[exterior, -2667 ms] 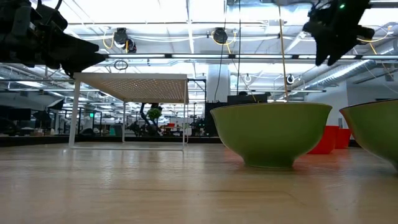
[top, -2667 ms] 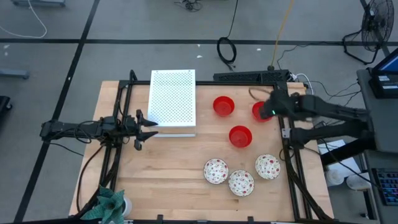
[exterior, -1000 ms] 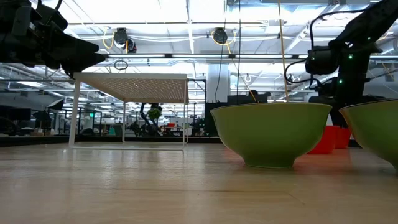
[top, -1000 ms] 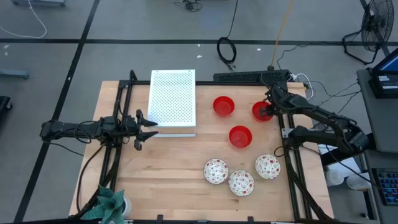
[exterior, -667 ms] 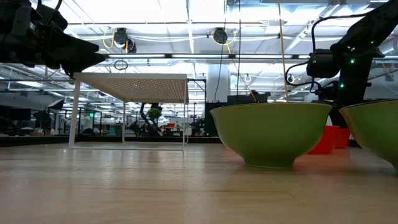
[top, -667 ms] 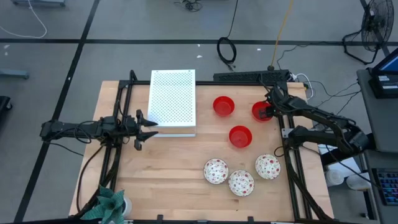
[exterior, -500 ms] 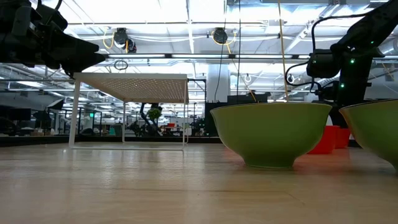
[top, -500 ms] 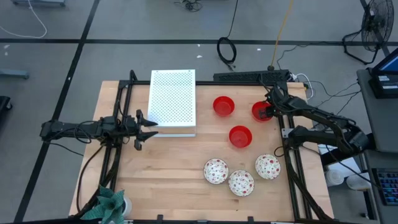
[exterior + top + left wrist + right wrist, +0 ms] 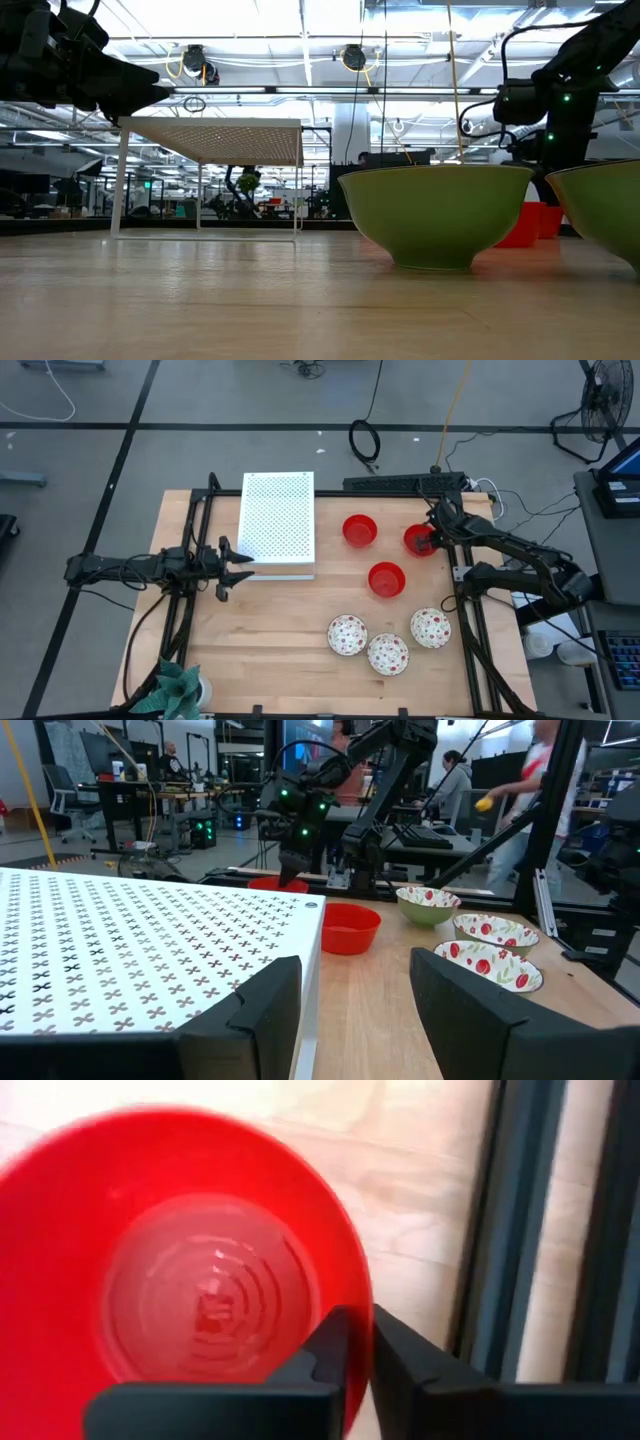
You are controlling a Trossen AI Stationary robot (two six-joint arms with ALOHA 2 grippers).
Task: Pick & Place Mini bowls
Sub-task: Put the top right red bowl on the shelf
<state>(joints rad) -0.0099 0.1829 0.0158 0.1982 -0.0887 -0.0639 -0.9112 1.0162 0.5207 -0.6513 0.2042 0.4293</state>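
Three red mini bowls (image 9: 359, 530) (image 9: 386, 579) (image 9: 418, 539) sit on their bases at the table's far right. Three white floral mini bowls (image 9: 347, 635) (image 9: 388, 653) (image 9: 430, 627) stand nearer the front edge; their outsides show green in the low view (image 9: 435, 215). My right gripper (image 9: 432, 541) is shut on the far-right red bowl (image 9: 190, 1280). At the table's left my left gripper (image 9: 240, 565) stands open (image 9: 355, 1010), touching nothing, beside the white perforated board (image 9: 278, 525). My right gripper pinches the red bowl's rim (image 9: 355, 1315) on the side toward the table's right edge. One finger (image 9: 328, 1345) is inside the bowl and the other (image 9: 402, 1355) outside. The fingers point down from above. The bowl stays level, at table height.
The white perforated board (image 9: 150, 960) stands on thin legs at the far left-centre. Dark frame rails (image 9: 462, 590) run along the table's right edge, close to the held bowl. Bare wood lies at the table's near left. People stand in the room beyond.
My right gripper has shut on the rim of the far-right red bowl, keeping its place. The bowl has stayed where it was.
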